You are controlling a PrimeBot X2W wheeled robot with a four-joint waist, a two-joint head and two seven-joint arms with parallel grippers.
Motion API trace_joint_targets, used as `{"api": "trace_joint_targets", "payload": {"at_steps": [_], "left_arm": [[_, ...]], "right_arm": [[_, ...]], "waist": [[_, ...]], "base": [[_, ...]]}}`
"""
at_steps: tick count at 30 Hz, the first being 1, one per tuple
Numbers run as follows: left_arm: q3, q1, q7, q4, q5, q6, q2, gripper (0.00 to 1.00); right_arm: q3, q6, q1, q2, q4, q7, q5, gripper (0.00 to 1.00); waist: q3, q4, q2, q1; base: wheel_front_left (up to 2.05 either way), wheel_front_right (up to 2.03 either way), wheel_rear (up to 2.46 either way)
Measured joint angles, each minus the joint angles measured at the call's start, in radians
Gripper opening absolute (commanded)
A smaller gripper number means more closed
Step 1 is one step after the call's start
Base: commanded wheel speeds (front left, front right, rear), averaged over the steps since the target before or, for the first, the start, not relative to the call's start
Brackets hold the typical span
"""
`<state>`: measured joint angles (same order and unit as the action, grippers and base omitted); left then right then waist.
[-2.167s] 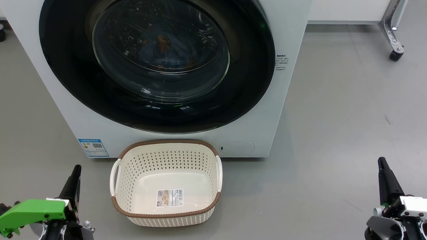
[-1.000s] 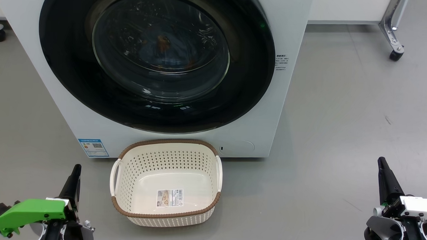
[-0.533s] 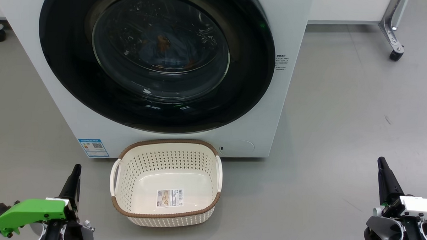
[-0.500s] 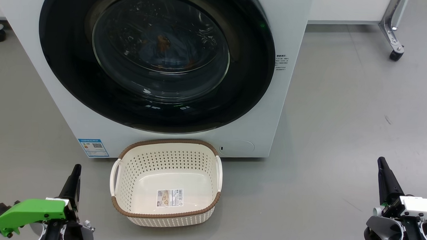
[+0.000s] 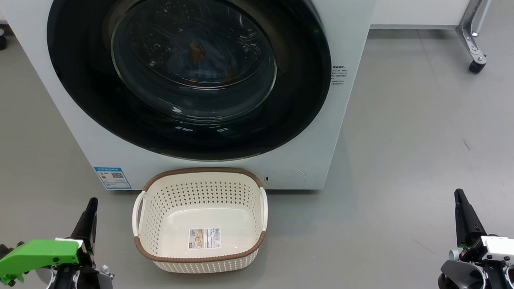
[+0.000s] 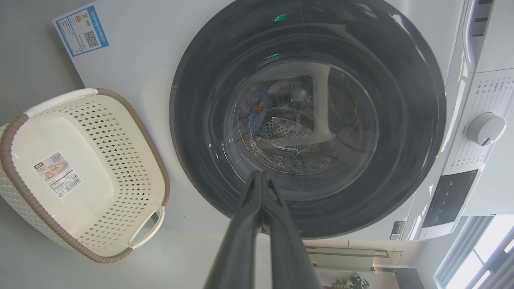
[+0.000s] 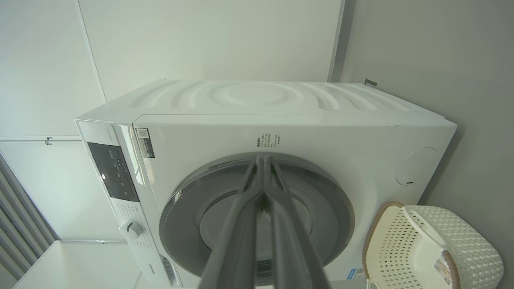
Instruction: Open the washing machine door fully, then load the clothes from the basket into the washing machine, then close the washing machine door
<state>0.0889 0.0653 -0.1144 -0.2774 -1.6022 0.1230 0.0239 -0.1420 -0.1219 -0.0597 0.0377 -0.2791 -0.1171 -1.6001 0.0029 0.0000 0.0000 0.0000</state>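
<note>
Though viewed from three sides, showed no gap anywhere around the washing machine door [image 5: 83, 87], shut flush on the white front of the washing machine [image 5: 354, 45]. Showed the clothes [image 5: 200, 59] behind the glass, inside the drum: blue fabric with orange marks, dim and partly lost in reflections. Found the basket [image 5: 201, 266] on the floor [image 5: 411, 145] just in front of the machine, below the door, holding nothing but a label [image 5: 204, 238]. Held the left gripper [image 5: 91, 205] low at the left, well apart from basket and door, jaws pressed together on nothing. Held the right gripper [image 5: 460, 198] low at the far right, jaws likewise closed and empty. Judged all three steps done, going by the empty basket and the shut door.

Rated the latch as the chief doubt: could not tell from the glossy rim whether caught or merely resting; feared, in the second case, a slow swing outward above the basket. Could not rule out a fold of cloth pinched at the seal, hidden behind the rim and enough to spoil the closure. Expected a slip from any checking push with closed tips on so smooth a surface. Expected a nudge or a tip of the light basket from a low reach across the front of the machine.
</note>
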Motion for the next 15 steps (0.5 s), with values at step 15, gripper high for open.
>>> {"api": "trace_joint_targets", "payload": {"at_steps": [15], "left_arm": [[0.0, 0.0, 0.001, 0.0, 0.0, 0.0, 0.0, 0.0]], "right_arm": [[0.001, 0.0, 0.0, 0.0, 0.0, 0.0, 0.0, 0.0]], "waist": [[0.0, 0.0, 0.0, 0.0001]], "base": [[0.0, 0.0, 0.0]]}}
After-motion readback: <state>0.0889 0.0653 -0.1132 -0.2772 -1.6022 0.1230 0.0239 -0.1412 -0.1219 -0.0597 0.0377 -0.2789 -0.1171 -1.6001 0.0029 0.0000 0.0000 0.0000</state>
